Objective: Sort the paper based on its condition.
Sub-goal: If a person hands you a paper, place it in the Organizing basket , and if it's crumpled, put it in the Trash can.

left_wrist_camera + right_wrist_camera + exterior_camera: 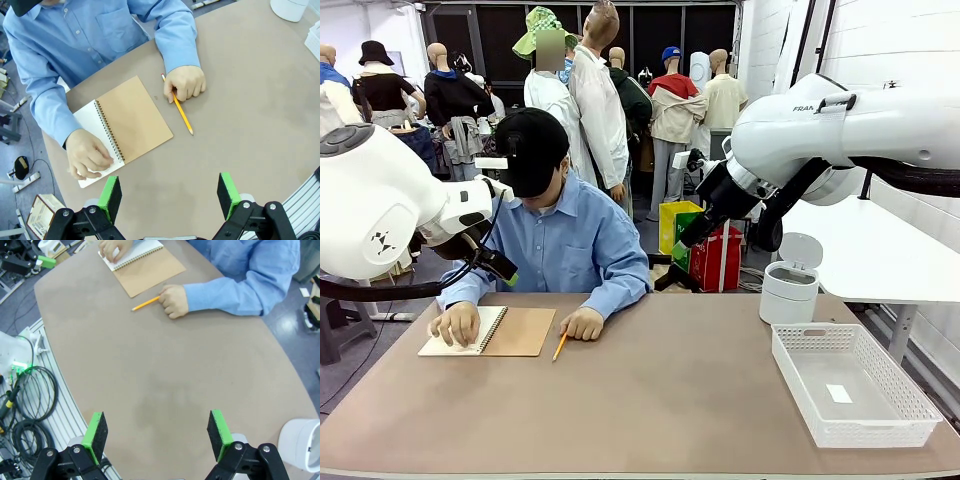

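Note:
The paper as a loose sheet is out of view. A spiral-bound notebook (525, 332) (137, 117) (150, 272) lies open at the far left of the table, brown cover folded out. The person's hand (457, 322) (90, 156) presses on its white page (90, 117). Their other hand (186, 82) holds a yellow pencil (560, 346) (182, 115) (145, 303). My left gripper (506, 274) (170, 197) hangs open above the table near the notebook. High over the table's right half, my right gripper (680, 252) (157, 432) is open with nothing in it.
A white mesh basket (860, 437) stands at the front right with a small white tag (839, 393) inside. A white lidded bin (790, 285) (302, 440) stands behind it. The brown tabletop (660, 400) between the notebook and the basket is bare.

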You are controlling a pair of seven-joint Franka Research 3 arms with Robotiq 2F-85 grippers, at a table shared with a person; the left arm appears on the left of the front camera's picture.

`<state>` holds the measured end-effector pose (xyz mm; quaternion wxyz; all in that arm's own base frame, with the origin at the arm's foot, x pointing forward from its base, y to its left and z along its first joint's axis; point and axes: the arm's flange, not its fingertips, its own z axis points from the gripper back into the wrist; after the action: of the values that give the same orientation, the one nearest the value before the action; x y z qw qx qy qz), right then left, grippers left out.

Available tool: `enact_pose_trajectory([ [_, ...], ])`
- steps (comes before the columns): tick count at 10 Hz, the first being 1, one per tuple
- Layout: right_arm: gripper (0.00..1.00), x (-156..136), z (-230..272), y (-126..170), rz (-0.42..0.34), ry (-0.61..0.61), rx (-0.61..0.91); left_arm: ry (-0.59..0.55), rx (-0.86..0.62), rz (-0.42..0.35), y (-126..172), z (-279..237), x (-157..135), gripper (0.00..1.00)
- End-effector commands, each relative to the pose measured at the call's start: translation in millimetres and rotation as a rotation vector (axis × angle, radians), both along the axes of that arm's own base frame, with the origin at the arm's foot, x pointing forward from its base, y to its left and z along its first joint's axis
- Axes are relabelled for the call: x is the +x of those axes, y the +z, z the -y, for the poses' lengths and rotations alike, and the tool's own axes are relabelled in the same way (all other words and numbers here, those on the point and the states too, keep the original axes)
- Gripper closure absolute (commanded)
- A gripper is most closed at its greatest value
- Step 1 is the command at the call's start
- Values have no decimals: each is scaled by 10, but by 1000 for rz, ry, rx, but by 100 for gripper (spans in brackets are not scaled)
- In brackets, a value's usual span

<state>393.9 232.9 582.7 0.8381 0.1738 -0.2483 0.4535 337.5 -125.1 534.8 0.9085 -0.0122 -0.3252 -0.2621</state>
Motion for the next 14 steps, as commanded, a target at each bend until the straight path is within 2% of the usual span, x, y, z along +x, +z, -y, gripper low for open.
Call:
enact_pose_trajectory([
  [1,0,-4,3,-10,-6,0,-1,0,1,-5,-3,-6,-2,0],
  [14,0,-4,3,-10,-6,0,-1,0,1,-5,-3,-6,-2,0],
])
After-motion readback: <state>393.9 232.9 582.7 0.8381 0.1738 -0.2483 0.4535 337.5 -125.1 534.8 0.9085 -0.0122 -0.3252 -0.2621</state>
